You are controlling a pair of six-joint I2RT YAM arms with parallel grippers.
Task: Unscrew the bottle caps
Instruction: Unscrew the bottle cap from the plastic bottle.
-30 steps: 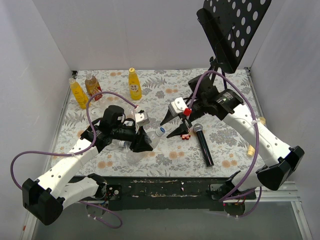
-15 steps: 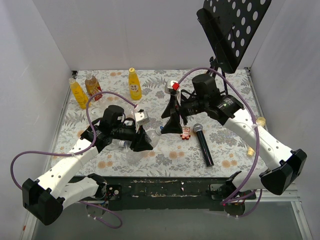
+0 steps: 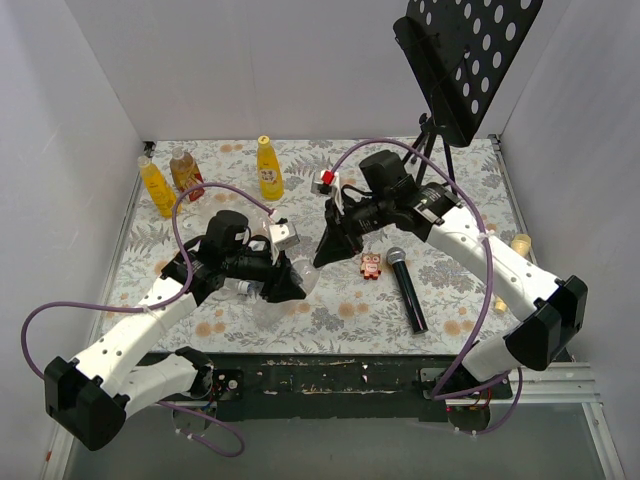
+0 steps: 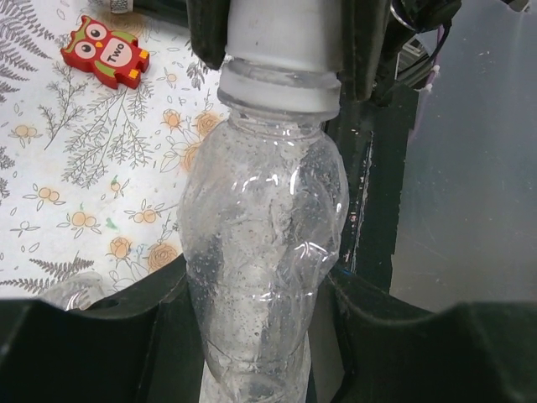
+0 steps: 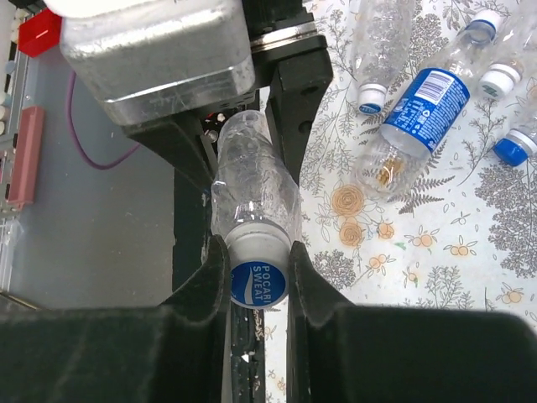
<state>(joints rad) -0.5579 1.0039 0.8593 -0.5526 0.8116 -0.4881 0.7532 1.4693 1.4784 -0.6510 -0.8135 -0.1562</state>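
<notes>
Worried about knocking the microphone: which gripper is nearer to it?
Right. The right gripper, shut on the bottle cap, sits left of the microphone; the left gripper holds the clear bottle farther left.

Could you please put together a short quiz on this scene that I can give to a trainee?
1. True or false: the right gripper is shut on the white cap of the clear bottle.
2. What grips the clear bottle's body? A) the left gripper B) the right gripper C) nothing
3. Fill in: the word printed on the red owl toy is ___.
Key: 1 true; 2 A; 3 Two.
</notes>
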